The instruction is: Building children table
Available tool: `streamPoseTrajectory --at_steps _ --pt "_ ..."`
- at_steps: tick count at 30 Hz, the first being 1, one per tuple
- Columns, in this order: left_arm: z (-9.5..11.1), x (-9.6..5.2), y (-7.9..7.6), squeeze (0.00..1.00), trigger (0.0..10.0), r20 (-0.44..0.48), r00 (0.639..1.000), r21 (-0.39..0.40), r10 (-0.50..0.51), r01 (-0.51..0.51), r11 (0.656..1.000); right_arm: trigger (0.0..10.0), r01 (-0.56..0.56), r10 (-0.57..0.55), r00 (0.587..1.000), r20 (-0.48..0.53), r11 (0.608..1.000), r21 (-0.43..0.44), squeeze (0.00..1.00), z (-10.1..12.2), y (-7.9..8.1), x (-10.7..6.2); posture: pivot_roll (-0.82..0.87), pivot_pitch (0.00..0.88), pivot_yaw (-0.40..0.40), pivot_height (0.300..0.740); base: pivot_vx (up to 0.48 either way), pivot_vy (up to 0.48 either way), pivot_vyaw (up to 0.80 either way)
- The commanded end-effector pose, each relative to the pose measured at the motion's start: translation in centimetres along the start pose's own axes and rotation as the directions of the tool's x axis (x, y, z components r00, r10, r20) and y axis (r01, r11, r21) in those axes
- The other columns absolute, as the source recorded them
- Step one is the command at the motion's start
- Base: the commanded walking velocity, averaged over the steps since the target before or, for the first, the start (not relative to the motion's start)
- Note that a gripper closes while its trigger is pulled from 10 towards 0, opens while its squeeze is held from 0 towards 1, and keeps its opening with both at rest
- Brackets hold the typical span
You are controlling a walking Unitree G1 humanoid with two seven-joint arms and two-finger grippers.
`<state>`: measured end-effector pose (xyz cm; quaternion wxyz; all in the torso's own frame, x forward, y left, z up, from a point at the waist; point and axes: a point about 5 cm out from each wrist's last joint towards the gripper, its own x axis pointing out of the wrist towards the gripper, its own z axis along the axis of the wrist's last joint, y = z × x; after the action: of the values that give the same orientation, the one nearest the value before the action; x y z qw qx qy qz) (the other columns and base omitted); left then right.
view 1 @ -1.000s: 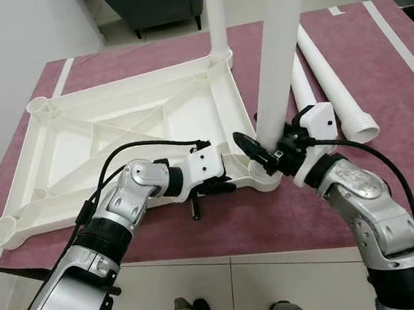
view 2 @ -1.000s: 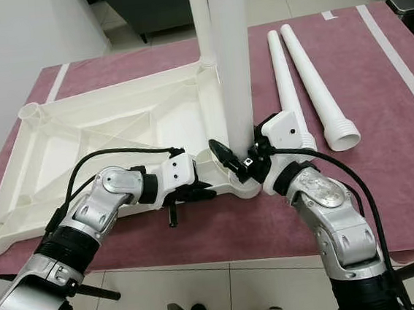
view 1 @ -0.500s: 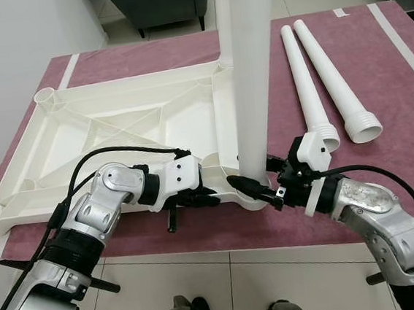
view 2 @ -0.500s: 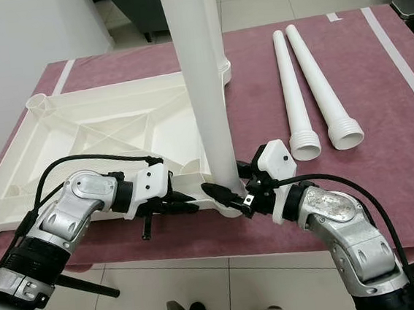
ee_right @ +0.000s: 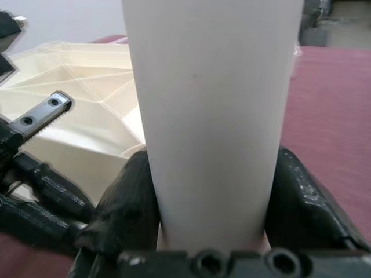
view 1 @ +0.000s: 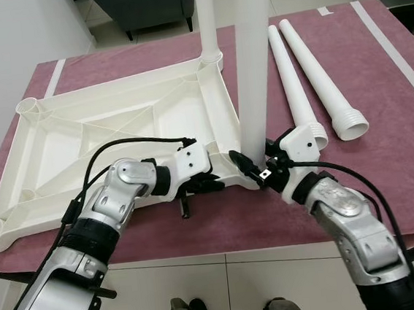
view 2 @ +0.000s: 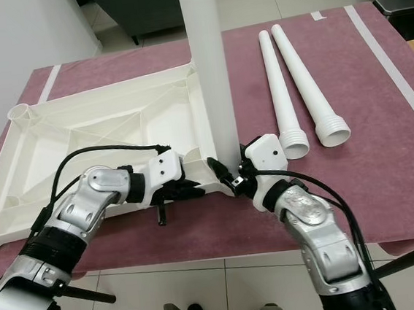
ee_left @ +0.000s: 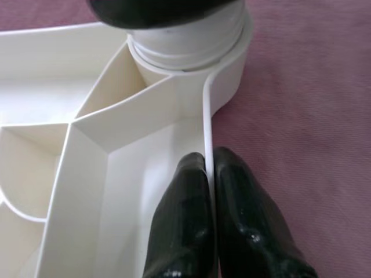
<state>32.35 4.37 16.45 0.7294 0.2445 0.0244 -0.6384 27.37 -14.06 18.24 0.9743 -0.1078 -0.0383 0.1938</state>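
White tabletop (view 1: 116, 127), inverted, ribbed underside up, occupying the centre-left of the left eye view on a maroon mat (view 1: 382, 145). Upright leg (view 1: 251, 63) standing in the corner socket (view 1: 249, 176) at the tabletop's near right corner, just below frame centre; its upper end runs out of the frame's top edge. A second standing leg (view 1: 207, 16) rises from the far right corner, upper centre of the frame.

Right gripper (view 1: 256, 171), centre of the frame: its two black fingers (ee_right: 124, 202) sit one on each side of the upright leg's base and press against it, clamped around the tube just above the socket.

Left gripper (ee_left: 210, 226), left of centre beside the right gripper: its fingers are pinched together on the thin rim wall of the tabletop, one inside and one outside the wall, near the corner socket.

Two loose legs (view 1: 309, 72) lie side by side on the mat in the upper right, threaded ends toward the near edge, well apart from the tabletop. Tiled floor (view 1: 227, 285) along the bottom; dark armchair (view 1: 141, 4) at the top left.
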Motion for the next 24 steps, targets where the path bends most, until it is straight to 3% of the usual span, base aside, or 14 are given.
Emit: streamPoseTrajectory --at_steps 1,2,3,5,8,11,12,13,14,19,20,21,23,24 --pt "2.9 1.0 0.1 0.0 0.0 0.165 0.986 0.059 -0.025 0.016 0.998 0.0 0.227 -0.226 0.945 -0.238 0.974 -0.022 0.0 -4.2 -1.5 -0.5 -0.14 0.149 0.17 0.74 0.0 0.0 0.0" --pt "2.9 1.0 0.1 0.0 0.0 0.165 0.986 0.059 -0.025 0.016 0.998 0.0 0.227 -0.226 0.945 -0.238 0.974 -0.022 0.0 -4.2 -1.5 -0.5 -0.14 0.149 0.17 0.74 0.0 0.0 0.0" --pt "2.9 1.8 0.4 0.0 0.0 0.154 0.988 0.046 0.012 -0.019 0.999 0.0 0.351 -0.356 0.895 -0.269 0.934 -0.068 0.0 -4.7 -1.6 -0.8 -0.14 0.15 0.173 0.74 0.0 0.0 0.0" --pt "2.9 2.0 0.5 0.0 0.0 0.149 0.989 0.044 0.026 -0.033 0.998 0.0 0.392 -0.4 0.874 -0.276 0.916 -0.087 0.0 -4.9 -1.6 -0.9 -0.14 0.15 0.173 0.74 0.0 0.0 0.0" --pt "2.9 2.5 0.6 0.0 0.0 0.147 0.989 0.038 0.034 -0.04 0.998 0.0 0.458 -0.463 0.847 -0.259 0.885 -0.084 0.0 -4.8 -1.0 -0.8 -0.15 0.15 0.175 0.74 0.0 0.0 0.0" --pt "3.0 2.6 0.6 0.0 0.0 0.15 0.988 0.037 0.031 -0.037 0.999 0.0 0.472 -0.473 0.849 -0.235 0.879 -0.065 0.0 -4.5 -0.7 -0.7 -0.15 0.15 0.175 0.74 0.0 0.0 0.0" --pt "2.9 2.6 0.5 0.0 0.0 0.151 0.988 0.038 0.028 -0.034 0.999 7.0 0.471 -0.47 0.861 -0.195 0.881 -0.042 0.0 -3.9 -0.5 -0.5 -0.15 0.15 0.176 0.74 0.0 0.0 0.0" --pt "2.8 2.5 0.5 0.0 0.0 0.15 0.988 0.041 0.026 -0.033 0.999 10.0 0.458 -0.456 0.878 -0.145 0.889 -0.019 0.0 -3.2 -0.5 -0.2 -0.15 0.15 0.176 0.74 0.0 0.0 0.0" --pt "2.7 2.3 0.5 0.0 0.0 0.149 0.989 0.044 0.024 -0.031 0.999 10.0 0.418 -0.415 0.904 -0.103 0.908 0.008 1.0 -2.5 -0.4 0.0 -0.14 0.15 0.175 0.74 0.0 0.0 0.0" --pt "2.5 1.7 0.2 0.0 0.0 0.147 0.989 0.06 -0.008 -0.001 0.998 10.0 0.273 -0.274 0.961 0.042 0.962 0.034 1.0 -0.3 -0.8 0.3 -0.14 0.149 0.173 0.74 0.0 0.0 0.0" --pt "2.5 1.4 0.1 0.0 0.0 0.145 0.989 0.067 -0.021 0.011 0.998 10.0 0.232 -0.235 0.969 0.073 0.972 0.035 0.0 0.4 -1.1 0.2 -0.14 0.148 0.172 0.74 0.0 0.0 0.0" --pt "2.4 1.0 0.0 0.0 0.0 0.139 0.99 0.079 -0.038 0.027 0.997 10.0 0.167 -0.168 0.98 0.107 0.986 0.016 0.0 1.1 -1.5 0.1 -0.14 0.148 0.172 0.74 0.0 0.0 0.0" --pt "2.4 1.0 0.0 0.0 0.0 0.139 0.99 0.079 -0.038 0.027 0.997 10.0 0.167 -0.168 0.98 0.107 0.986 0.016 0.0 1.1 -1.5 0.1 -0.14 0.148 0.172 0.74 0.0 0.0 0.0" --pt "2.3 0.6 -0.1 0.0 0.0 0.132 0.99 0.09 -0.051 0.039 0.995 10.0 0.117 -0.116 0.985 0.125 0.993 -0.001 0.0 1.7 -1.8 -0.1 -0.14 0.148 0.172 0.74 0.0 0.0 0.0"
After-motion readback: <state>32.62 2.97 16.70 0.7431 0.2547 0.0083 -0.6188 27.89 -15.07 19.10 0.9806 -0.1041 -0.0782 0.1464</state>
